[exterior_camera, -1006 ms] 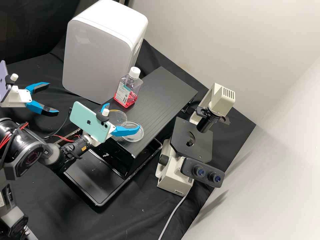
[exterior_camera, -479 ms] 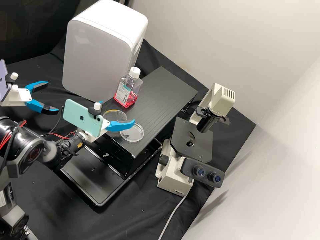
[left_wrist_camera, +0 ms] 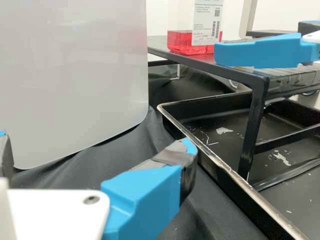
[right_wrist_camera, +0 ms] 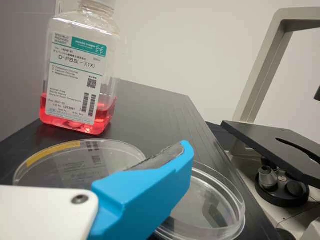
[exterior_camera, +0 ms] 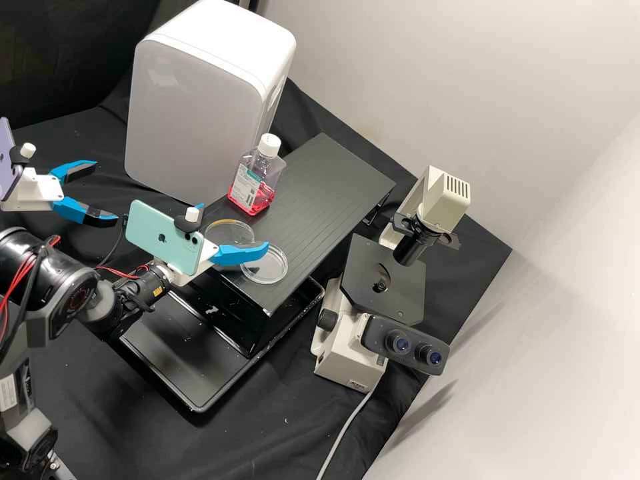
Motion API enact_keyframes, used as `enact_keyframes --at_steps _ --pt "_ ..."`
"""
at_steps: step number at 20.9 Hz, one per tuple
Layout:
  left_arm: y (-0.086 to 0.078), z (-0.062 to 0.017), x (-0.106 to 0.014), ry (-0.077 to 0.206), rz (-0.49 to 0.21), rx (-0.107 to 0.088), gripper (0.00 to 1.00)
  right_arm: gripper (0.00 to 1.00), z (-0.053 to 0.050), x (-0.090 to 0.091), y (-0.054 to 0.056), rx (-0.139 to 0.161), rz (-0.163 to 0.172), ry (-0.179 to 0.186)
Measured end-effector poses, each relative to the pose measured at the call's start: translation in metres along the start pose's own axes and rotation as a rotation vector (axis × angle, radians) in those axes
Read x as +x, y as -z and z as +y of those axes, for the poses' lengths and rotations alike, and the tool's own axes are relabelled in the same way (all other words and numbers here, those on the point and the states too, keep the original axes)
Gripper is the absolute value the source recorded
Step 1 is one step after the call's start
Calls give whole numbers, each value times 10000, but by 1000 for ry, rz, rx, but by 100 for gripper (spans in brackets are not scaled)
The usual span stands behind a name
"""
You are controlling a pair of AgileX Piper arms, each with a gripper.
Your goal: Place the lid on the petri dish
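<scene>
The right gripper [exterior_camera: 233, 229], fingers [right_wrist_camera: 150, 185] spread wide, has drawn back a little, leaving the yellow-marked petri dish piece [right_wrist_camera: 70, 160] between them and the plain piece [right_wrist_camera: 215, 200] under one fingertip; the left gripper [exterior_camera: 103, 190] stays wide.

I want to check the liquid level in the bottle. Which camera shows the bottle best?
The right wrist view: the bottle is close, liquid level and label plain. The high view shows it whole but small on the shelf; the left wrist view catches its base and lower label.
</scene>
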Motion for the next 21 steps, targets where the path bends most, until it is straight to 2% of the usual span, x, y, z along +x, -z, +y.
enact_keyframes --at_steps 13,17,21 --pt "2 1 1 0 1 0 100 100 -14 5 -9 -2 1 -4" --pt "2 1 1 0 1 0 100 100 4 9 -39 5 -11 -9" --pt "2 1 1 0 1 0 100 100 -4 11 -61 27 -23 3"
